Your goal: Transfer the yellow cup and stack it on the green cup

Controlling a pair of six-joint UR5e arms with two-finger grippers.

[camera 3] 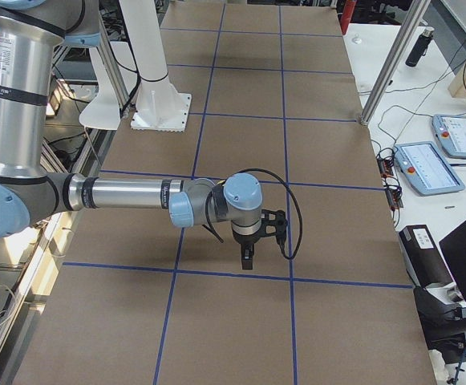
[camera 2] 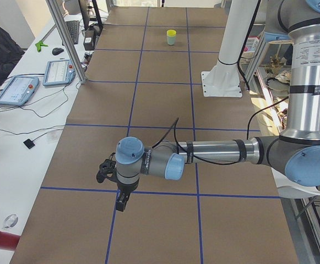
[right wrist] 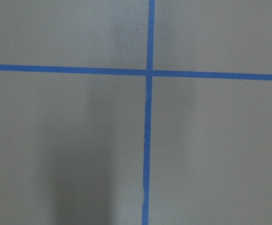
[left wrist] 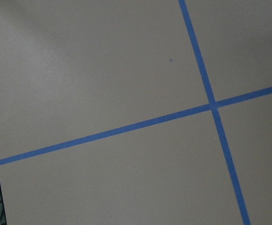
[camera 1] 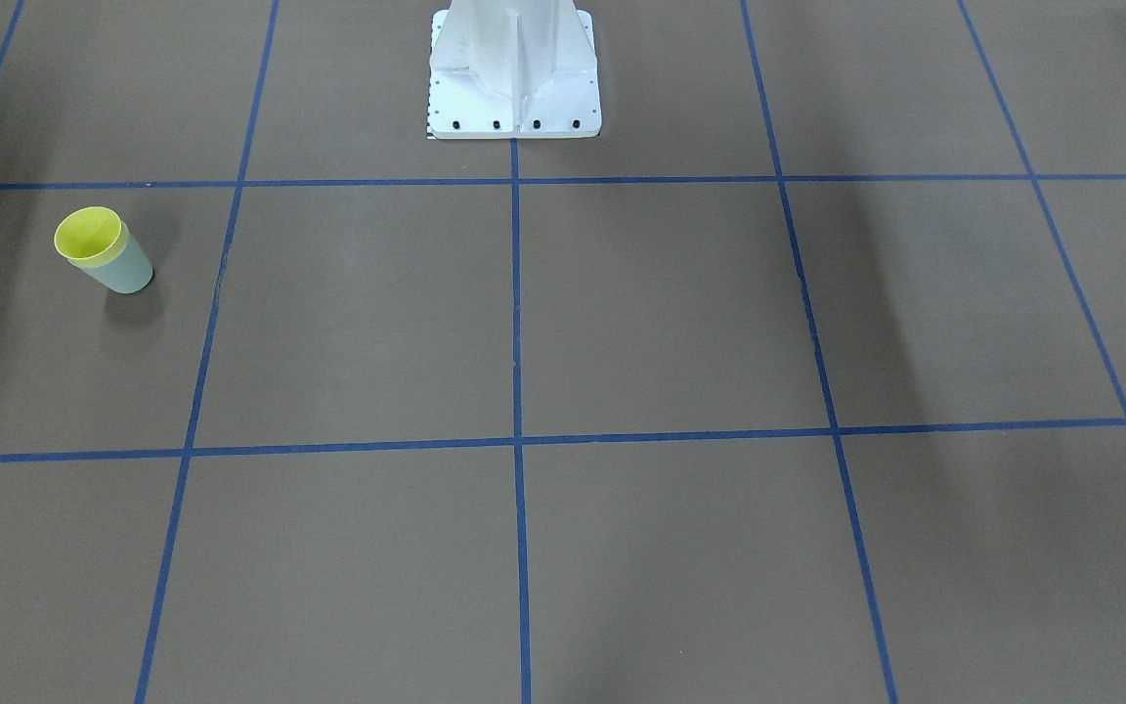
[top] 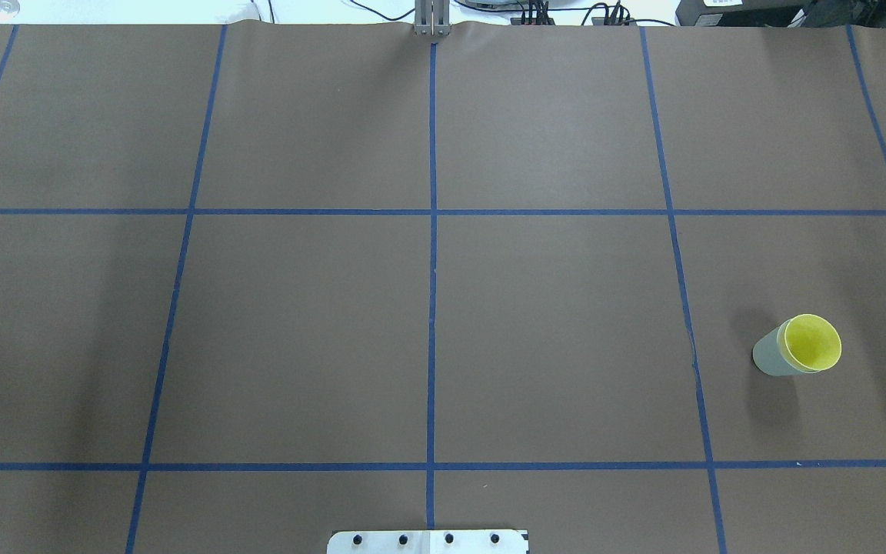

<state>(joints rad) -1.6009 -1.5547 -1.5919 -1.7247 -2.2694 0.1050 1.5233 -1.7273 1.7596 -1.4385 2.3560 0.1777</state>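
The counter [camera 1: 680, 313] is matte brown, gridded into large rectangles by blue tape lines [camera 1: 516, 293]. Well apart from the black left claw [camera 2: 120, 204] and the black right claw [camera 3: 248, 260], the yellow cup [camera 1: 86, 235] is bright yellow and the green cup [camera 1: 128, 274] pale sage. The left arm [camera 2: 215, 151] and right arm [camera 3: 120, 194] are silver with pale blue joint caps. The base [camera 1: 514, 93] is white.

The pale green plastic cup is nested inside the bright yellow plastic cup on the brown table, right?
No, reversed: the bright yellow plastic cup is nested inside the pale green plastic cup on the brown table, as the overhead exterior view shows.
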